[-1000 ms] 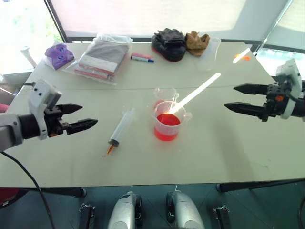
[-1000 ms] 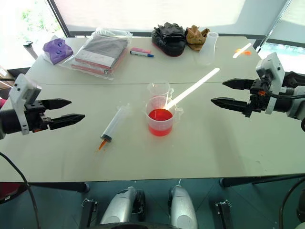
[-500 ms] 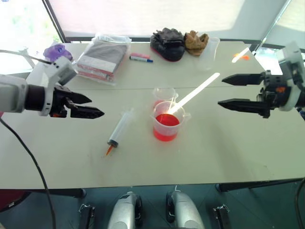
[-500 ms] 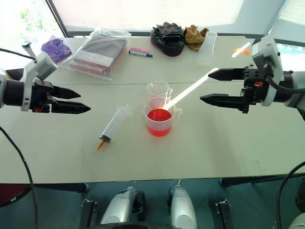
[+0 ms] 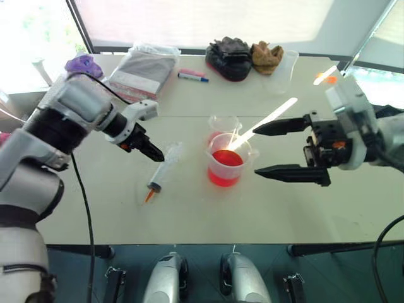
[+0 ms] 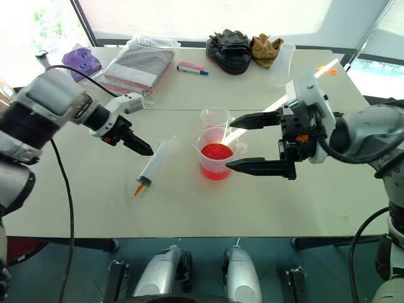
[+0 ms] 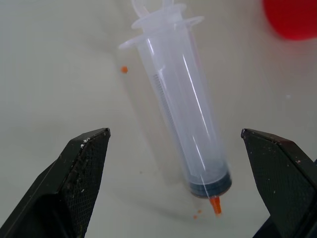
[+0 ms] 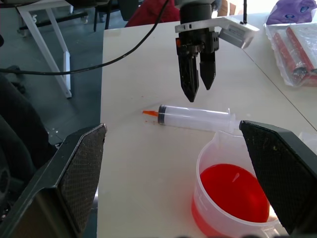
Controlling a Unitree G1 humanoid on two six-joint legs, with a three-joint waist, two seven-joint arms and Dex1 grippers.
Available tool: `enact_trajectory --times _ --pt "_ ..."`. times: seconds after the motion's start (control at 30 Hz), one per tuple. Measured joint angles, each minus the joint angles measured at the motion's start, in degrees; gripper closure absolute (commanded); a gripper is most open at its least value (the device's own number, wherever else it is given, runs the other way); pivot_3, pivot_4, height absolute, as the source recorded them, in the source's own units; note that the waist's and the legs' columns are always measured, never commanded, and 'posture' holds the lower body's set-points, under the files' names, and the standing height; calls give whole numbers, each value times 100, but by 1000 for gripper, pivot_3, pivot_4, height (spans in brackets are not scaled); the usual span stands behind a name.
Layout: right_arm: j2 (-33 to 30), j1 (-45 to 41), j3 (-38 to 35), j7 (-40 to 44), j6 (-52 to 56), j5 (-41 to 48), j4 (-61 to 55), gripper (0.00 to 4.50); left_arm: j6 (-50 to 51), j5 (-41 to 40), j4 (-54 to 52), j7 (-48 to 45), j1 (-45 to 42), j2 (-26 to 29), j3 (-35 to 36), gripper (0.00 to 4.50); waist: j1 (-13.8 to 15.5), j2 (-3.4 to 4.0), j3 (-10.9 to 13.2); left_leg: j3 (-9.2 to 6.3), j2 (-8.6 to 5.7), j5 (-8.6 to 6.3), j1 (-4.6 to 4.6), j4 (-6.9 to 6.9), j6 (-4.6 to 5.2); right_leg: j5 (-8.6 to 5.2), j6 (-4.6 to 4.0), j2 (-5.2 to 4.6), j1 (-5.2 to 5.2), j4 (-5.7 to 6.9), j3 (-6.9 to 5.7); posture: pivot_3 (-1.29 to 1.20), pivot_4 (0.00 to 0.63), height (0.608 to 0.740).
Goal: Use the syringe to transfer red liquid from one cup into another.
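**Left claw poised over syringe, right claw flanking beaker**

Left arm: reaches in from the robot's left, elbow bent, wrist pitched steeply down toward the table [image 5: 189, 208]. The left claw [image 5: 153, 153] hangs just above the syringe [image 5: 163, 170], fingertips close to the plunger end. In the left wrist view both black fingers [image 7: 81, 173] stand wide apart with the barrel between them; nothing is gripped, and I cannot tell whether a tip touches the plastic.

Syringe: lies flat on the tabletop, left of the cups, orange nozzle pointing toward the robot, plunger end toward the beaker. The barrel looks empty. A few small orange specks lie on the table around it.

Right arm: comes in from the robot's right, forearm roughly level, claw pointing across toward the left. The right claw [image 6: 238, 142] is spread to full width and holds nothing. One finger lies by the small cup [image 6: 213, 117], the other by the near side of the beaker [image 6: 216, 153]; contact cannot be judged.

Beaker: upright at mid-table, holding red liquid [image 6: 216, 151] in its lower part. The small cup stands just behind it, touching or nearly so.
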Motion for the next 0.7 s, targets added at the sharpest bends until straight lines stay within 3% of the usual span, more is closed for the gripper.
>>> enact_trajectory --times 0.3,0.7 --pt "7 487 -128 -551 -84 -42 -49 0 -514 762 1448 -132 -21 -1319 178 30 12 -2 0 -3 -5 -14 -54 37 26 7 11 -12 -37 7 -4 0 150 740" --pt "8 708 -212 -840 -248 -43 -58 0 -271 1285 1513 -79 45 -1688 415 30 7 4 -10 -4 -4 -22 -45 49 40 7 10 -17 -25 9 -4 0 150 740"
